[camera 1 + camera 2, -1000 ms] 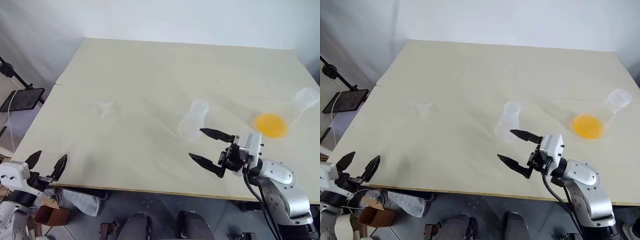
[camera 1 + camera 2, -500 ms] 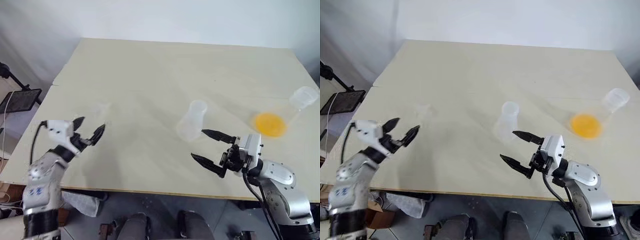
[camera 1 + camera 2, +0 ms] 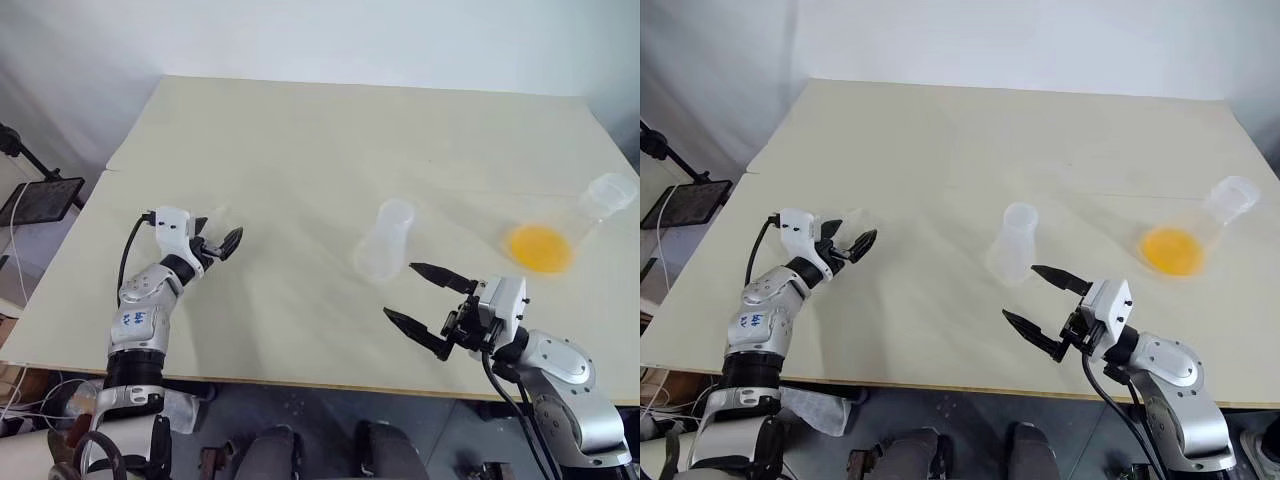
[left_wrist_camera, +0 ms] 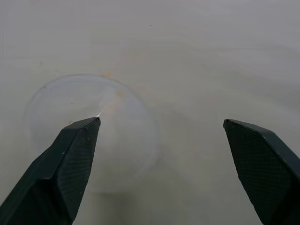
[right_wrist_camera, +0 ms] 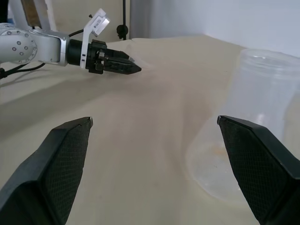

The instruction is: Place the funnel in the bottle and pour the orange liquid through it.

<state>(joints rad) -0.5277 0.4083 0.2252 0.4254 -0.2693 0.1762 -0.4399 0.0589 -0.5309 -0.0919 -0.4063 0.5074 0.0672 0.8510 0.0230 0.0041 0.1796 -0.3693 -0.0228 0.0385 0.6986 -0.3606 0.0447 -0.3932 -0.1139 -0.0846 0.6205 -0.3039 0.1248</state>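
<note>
The clear funnel (image 4: 119, 140) lies on the table, mouth toward my left gripper (image 4: 161, 121). That gripper (image 3: 220, 240) hovers open right in front of it, one finger overlapping the funnel's rim in the left wrist view, nothing between the fingers. Mid-table stands the frosty bottle (image 3: 385, 240) with its wide neck up. My right gripper (image 3: 400, 290) is open and empty just in front of the bottle (image 5: 248, 126). At the far right a clear flask (image 3: 600, 205) stands upright, and the orange liquid (image 3: 541, 248) pools in its base.
The cream table (image 3: 300, 140) has bare room at the back and between funnel and bottle. A black stand with a dark tray (image 3: 40, 200) stands off the table's left edge. The flask stands near the right edge.
My left arm has swung up from the table's near-left corner and forward over the table to the funnel. The right gripper has stayed in place, still open.
</note>
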